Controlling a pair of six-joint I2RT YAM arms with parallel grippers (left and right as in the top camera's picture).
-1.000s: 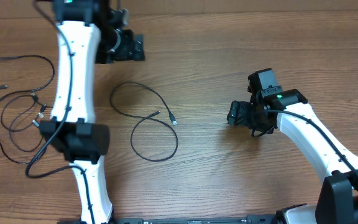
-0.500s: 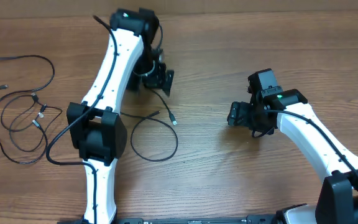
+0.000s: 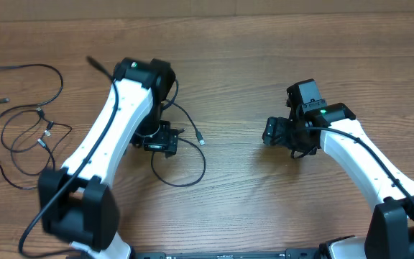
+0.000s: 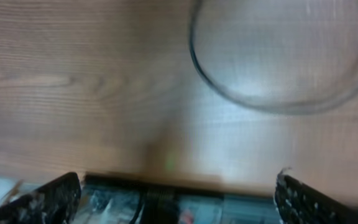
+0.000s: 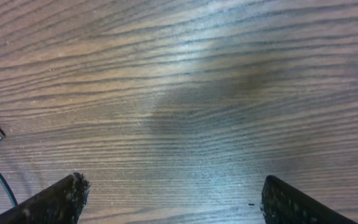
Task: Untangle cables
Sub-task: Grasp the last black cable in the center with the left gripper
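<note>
At the near edge of the wooden table (image 3: 264,216), both arms come in from below the picture. Just beyond, the left gripper (image 3: 159,142) hangs over the lone cable (image 3: 205,165), and the left arm (image 3: 113,122) lies across that cable's left part and hides it. The left wrist view shows its jaws wide apart, nothing between them, with a blurred arc of cord ahead. The cable's silver-tipped plug (image 3: 201,141) lies just right of that gripper. Well to the right, the right gripper (image 3: 270,133) sits low, jaws likewise spread and empty. Farther off to the left, the other cables (image 3: 40,113) lie loosely looped together, one strand cut off by the frame's edge.
</note>
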